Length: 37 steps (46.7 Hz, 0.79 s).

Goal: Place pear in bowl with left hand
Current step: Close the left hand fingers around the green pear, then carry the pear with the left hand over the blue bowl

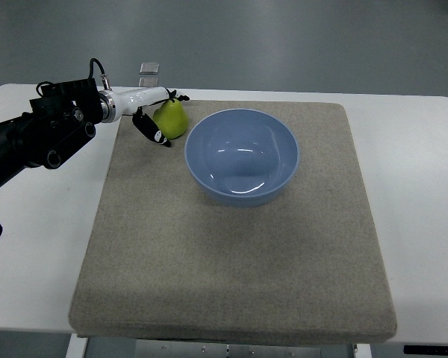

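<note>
The left hand [151, 112] reaches in from the left, its fingers still open around the pear [172, 118] so it can be lifted. The pear sits on the mat [231, 246], just beside the blue bowl [241, 155], which is where it should go.

Pear [172, 118]: yellow-green. Bowl [241, 155]: pale blue, glossy. Mat [231, 261]: plain grey-beige felt. Table [418, 194]: white. Left hand [151, 119]: white w/ black fingers; arm [37, 134] black. Floor [284, 37]: grey.
</note>
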### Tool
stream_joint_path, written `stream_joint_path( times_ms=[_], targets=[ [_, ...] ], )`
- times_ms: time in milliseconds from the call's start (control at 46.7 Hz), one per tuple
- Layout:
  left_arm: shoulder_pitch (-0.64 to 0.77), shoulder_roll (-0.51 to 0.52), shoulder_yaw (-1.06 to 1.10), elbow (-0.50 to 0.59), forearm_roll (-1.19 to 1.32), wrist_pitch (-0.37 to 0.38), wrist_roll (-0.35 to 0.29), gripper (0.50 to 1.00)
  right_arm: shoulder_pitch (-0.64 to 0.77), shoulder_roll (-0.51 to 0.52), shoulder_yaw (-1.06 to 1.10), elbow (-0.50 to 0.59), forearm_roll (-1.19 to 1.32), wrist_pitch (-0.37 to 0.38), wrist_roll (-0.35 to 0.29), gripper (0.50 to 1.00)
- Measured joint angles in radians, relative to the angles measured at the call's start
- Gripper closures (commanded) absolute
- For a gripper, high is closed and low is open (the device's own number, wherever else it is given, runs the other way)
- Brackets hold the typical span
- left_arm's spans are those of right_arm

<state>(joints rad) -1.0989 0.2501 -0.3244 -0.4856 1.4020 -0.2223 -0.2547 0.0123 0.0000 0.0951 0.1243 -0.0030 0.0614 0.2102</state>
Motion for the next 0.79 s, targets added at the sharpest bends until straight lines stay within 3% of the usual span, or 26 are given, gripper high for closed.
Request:
stream_joint_path(
  times_ms=[128,235,343,450,792],
  targets=[
    [0.001,-0.005,0.000,0.004,0.000,0.000,0.000,0.716,0.000,0.000,0.000,0.000,0.000,0.000,0.000,0.574],
    [0.001,-0.005,0.001,0.005,0.003,0.000,0.000,0.729,0.000,0.000,0.000,0.000,0.000,0.000,0.000,0.574],
    [0.001,-0.006,0.001,0.004,0.003,0.000,0.000,0.823,0.000,0.000,0.000,0.000,0.000,0.000,0.000,0.574],
    [-0.001,-0.004,0.001,0.001,0.004,0.000,0.000,0.992,0.000,0.000,0.000,0.000,0.000,0.000,0.000,0.574],
    [-0.040,0.024,-0.015,-0.012,-0.025,0.003,0.000,1.000,0.000,0.000,0.000,0.000,0.000,0.000,0.000,0.574]
  ],
)
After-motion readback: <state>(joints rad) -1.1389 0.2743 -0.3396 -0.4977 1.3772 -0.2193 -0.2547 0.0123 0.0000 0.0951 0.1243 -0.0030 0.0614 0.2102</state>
